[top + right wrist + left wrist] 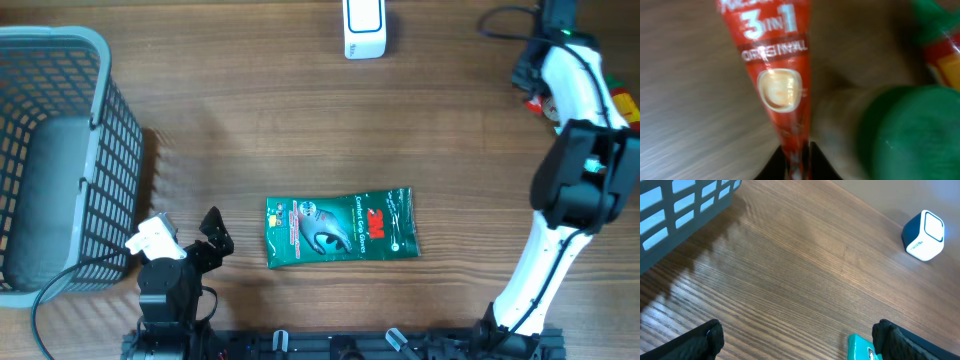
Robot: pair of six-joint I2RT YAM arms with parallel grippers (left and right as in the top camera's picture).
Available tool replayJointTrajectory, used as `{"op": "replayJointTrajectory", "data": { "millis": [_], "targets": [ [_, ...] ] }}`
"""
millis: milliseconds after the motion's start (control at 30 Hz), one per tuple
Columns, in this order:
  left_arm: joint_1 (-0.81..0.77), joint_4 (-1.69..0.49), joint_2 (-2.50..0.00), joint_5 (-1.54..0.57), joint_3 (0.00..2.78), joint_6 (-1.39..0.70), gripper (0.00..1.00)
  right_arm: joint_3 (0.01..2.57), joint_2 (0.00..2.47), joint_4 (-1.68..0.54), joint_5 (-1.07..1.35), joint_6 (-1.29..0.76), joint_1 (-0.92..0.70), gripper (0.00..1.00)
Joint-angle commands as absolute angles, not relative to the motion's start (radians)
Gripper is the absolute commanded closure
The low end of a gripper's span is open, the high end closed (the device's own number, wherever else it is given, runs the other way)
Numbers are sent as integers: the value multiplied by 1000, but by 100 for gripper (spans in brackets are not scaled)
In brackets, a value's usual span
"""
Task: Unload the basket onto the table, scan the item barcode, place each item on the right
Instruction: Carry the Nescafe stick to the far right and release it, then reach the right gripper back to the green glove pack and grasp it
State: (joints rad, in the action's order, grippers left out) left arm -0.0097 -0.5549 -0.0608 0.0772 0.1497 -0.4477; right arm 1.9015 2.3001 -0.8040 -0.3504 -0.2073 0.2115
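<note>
R gripper (800,157) jaws narrow, pinching 3-in-1 sachet (775,60): put-down step. Next: release, reach to green glove packet, well left of it. L gripper (185,238) wide, empty.

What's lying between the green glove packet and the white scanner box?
Nothing visible: only bare table separates the glove packet from the scanner. The right gripper pinches a red sachet off at the right edge.

The brown wooden table (250,120) lies open between the grey slatted plastic basket (60,150) at its left edge and the flat green glove packet (340,228) mid-table. A white-and-blue box scanner (364,28) stands at the far edge, and the white right arm (575,85) crowds the right side.
</note>
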Motion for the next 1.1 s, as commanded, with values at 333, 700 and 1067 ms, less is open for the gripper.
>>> {"op": "replayJointTrajectory", "data": {
  "millis": [333, 700, 1067],
  "targets": [
    [-4, -558, -56, 68, 150, -453, 0, 2031, 1924, -1106, -69, -358, 153, 0],
    [-4, -558, -56, 68, 150, -453, 0, 1676, 1601, -1226, -96, -255, -387, 0],
    [-4, -558, -56, 68, 150, -453, 0, 1024, 1466, -869, -24, -122, -991, 0]
  ]
}}
